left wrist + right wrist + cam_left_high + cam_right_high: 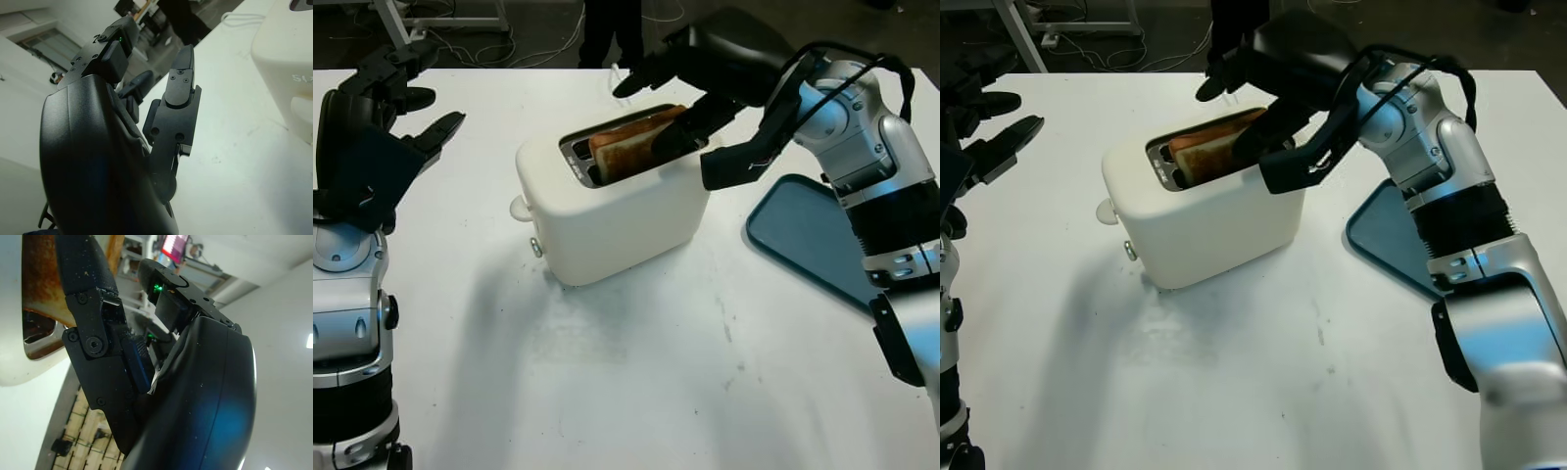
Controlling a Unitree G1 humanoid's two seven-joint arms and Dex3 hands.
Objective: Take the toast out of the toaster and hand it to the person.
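Observation:
A white toaster [617, 215] stands in the middle of the white table, and a slice of browned toast [622, 145] sticks up out of its slot. My right hand [656, 108] reaches over the toaster's right end, open. One finger [677, 132] lies against the front face of the toast, another points past it toward the table's far edge, and the wrist camera's mount hangs outside the toaster's right wall. In the right wrist view that finger [83, 264] lies along the toast's crust [41, 289]. My left hand [401, 108] is held up at the far left, open, apart from the toaster.
A blue-grey tray [803, 235] lies on the table right of the toaster, under my right forearm. A person's dark legs [612, 29] stand beyond the far table edge. The toaster's lever knob [520, 207] is on its left end.

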